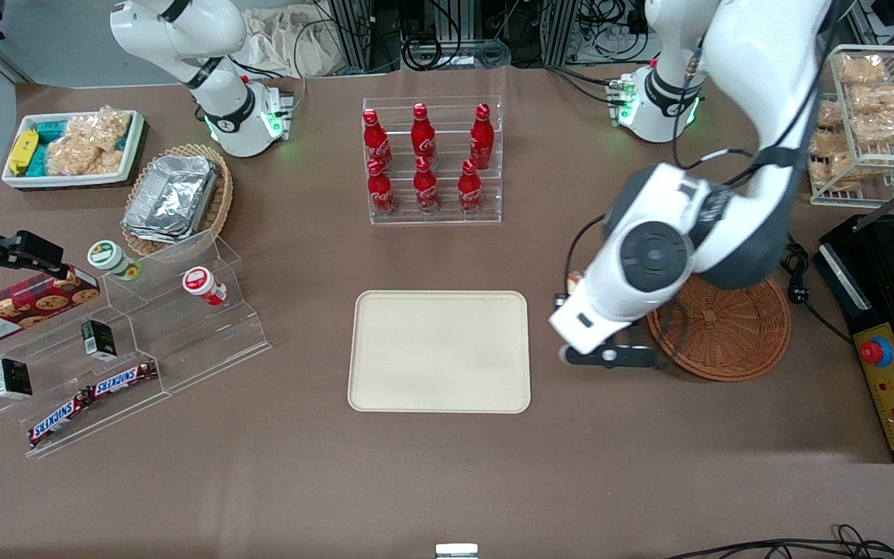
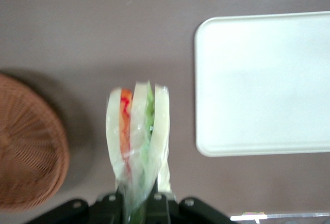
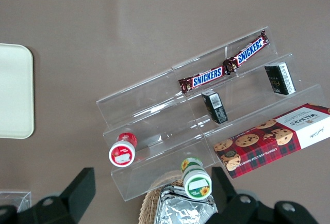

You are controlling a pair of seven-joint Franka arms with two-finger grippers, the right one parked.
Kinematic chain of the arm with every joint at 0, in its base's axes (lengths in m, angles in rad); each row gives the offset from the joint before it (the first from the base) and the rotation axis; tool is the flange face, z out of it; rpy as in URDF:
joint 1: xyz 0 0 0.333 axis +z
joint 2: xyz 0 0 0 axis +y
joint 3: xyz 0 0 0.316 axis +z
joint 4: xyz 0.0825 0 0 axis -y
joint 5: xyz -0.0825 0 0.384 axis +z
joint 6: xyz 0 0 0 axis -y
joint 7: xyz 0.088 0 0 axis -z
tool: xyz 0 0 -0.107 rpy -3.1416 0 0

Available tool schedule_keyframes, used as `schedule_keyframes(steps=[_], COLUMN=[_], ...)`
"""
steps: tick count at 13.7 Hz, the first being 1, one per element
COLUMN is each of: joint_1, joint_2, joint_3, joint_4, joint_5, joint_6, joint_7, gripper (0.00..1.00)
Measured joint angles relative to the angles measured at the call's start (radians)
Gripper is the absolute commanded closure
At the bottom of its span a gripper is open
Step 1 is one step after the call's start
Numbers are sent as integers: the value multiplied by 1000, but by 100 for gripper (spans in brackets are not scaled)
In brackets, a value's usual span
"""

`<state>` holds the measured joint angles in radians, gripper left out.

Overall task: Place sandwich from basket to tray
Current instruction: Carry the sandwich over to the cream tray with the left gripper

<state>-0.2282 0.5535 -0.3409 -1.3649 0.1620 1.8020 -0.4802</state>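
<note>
A brown table (image 1: 431, 481) carries the cream tray (image 1: 439, 351) nearest the front camera, bare, with the reddish-brown basket (image 1: 734, 330) beside it toward the working arm's end. Between tray and basket, above the tabletop, hangs the gripper (image 2: 138, 203), its fingers clamped on the wrapped sandwich (image 2: 138, 136), which is clear of both. Farther off stands a rack of red bottles (image 1: 425, 159).

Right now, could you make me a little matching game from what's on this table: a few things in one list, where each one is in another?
Things:
1. sandwich
2. basket
3. tray
4. gripper

States:
A. flat on the table, nothing on it
B. held over bare table between basket and tray
C. woven, nothing inside
D. clamped on the wrapped wedge

Pairs: 1-B, 2-C, 3-A, 4-D
</note>
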Motion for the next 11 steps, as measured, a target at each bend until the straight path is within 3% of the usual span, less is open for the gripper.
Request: schedule_keyframes(steps=[7,8,11], joint_1=[-84,-84,-94], joint_2=[180,203,256], joint_3=[2,2,2], joint_4=[-9,-12,-23], joint_5=[65,71,87], joint_6=[287,316,388], joint_7=[-87,-89,-91], gripper=[100,94,91])
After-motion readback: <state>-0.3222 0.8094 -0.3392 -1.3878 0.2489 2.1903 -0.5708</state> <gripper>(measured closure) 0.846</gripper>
